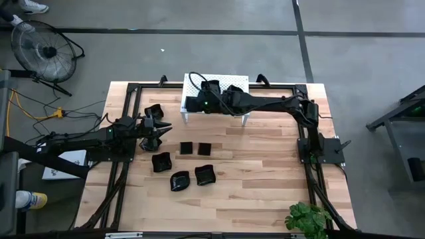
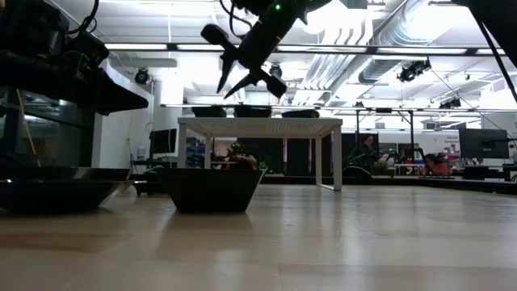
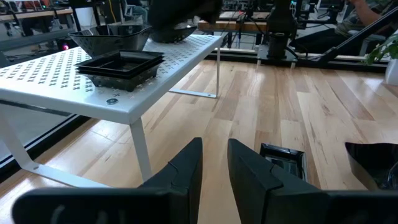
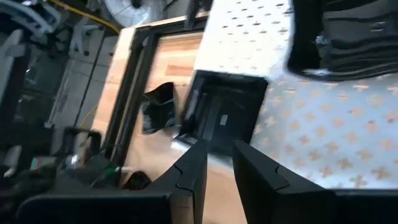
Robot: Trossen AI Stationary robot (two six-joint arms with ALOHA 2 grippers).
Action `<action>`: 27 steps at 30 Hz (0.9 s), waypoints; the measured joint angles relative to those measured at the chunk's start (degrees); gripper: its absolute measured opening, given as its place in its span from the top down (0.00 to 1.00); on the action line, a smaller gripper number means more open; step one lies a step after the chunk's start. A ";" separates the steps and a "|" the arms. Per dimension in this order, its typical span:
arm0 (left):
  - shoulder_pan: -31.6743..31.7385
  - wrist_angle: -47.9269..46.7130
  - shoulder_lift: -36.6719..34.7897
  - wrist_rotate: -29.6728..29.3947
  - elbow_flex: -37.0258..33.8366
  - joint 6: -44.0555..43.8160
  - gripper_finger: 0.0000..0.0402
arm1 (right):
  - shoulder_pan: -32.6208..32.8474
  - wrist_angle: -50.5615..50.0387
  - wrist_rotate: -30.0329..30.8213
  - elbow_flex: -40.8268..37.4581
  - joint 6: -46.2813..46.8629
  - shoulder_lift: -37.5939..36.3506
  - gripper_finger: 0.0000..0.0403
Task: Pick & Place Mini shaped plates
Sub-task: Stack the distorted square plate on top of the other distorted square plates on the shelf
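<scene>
right hand (image 1: 196, 101) hovers empty, fingers parted, over the white stand (image 1: 239, 82); remaining plates (image 1: 180, 180) lie lower-left, nearer the left hand (image 1: 163, 126), nearly closed.

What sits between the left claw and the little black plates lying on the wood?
Nothing visible does. The left gripper hovers over bare table. The flat square plate lies just ahead of its fingers on open wood, a rounder plate beside it. The white stand is off to one side.
</scene>
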 joint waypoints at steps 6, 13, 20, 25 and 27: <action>0.00 0.02 0.02 0.00 0.00 0.00 0.82 | 3.26 -5.81 -1.75 0.00 -1.38 -1.81 0.82; 0.02 -0.04 0.02 0.02 0.00 0.00 0.82 | 8.62 -16.13 -3.92 0.00 -1.83 -3.85 0.82; 0.00 0.00 -0.01 0.02 0.00 0.00 0.82 | 14.50 -26.15 -6.11 0.00 -2.16 -4.67 0.82; 0.00 0.00 -0.01 0.01 0.00 0.00 0.82 | 17.97 -30.75 -8.17 0.02 -2.15 -4.92 0.82; 0.00 0.00 -0.01 0.02 0.00 0.00 0.82 | 19.25 -32.13 -8.74 0.01 -2.25 -4.92 0.82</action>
